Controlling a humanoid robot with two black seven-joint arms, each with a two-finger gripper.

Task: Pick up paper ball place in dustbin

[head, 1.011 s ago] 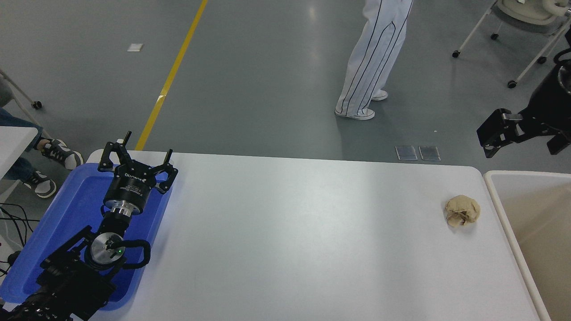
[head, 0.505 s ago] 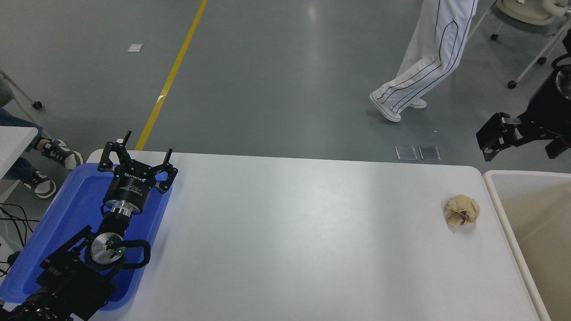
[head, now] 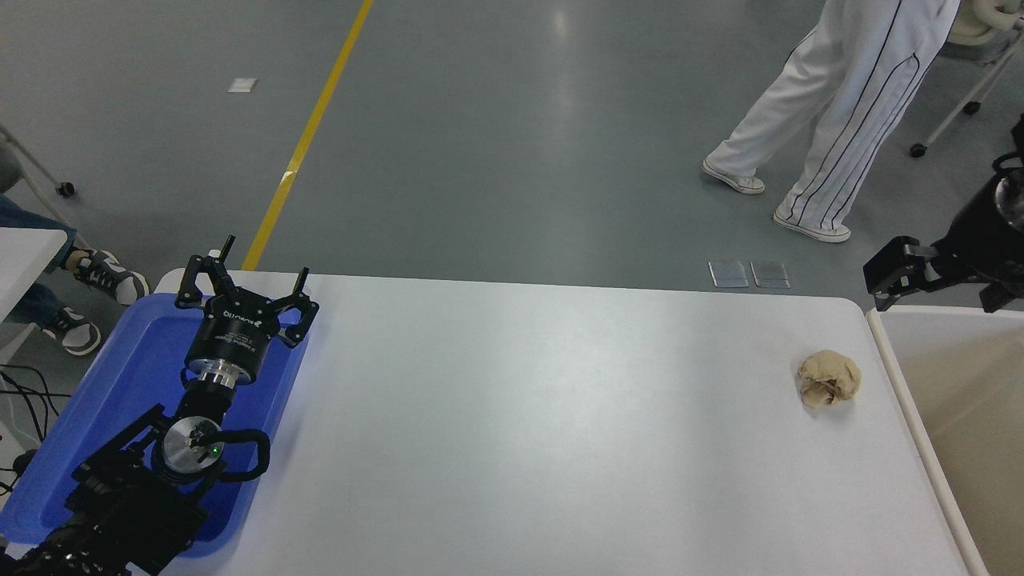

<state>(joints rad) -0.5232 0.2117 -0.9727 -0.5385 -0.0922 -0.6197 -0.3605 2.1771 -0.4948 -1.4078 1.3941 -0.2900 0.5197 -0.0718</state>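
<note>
The paper ball [head: 830, 378], a wrinkled tan wad, lies on the white table [head: 544, 416] near its right edge, untouched. Just right of it stands the cream dustbin [head: 894, 352], cut off by the picture's right edge. My right gripper [head: 890, 278] hangs at the right edge above the dustbin's far corner, up and to the right of the ball and well apart from it; its state does not show. My left gripper [head: 242, 278] is parked open and holding nothing over the blue tray [head: 136, 360] at the lower left.
A person in white striped trousers [head: 848, 120] walks on the floor beyond the table's far right. Another person's shoes [head: 104, 276] show at the left, by a second white table corner [head: 28, 256]. A wheeled frame [head: 952, 104] stands at the top right.
My right gripper has shifted a little right and lower, to above the dustbin's far corner. The walking person has moved to the right. The ball and left arm have not moved.
</note>
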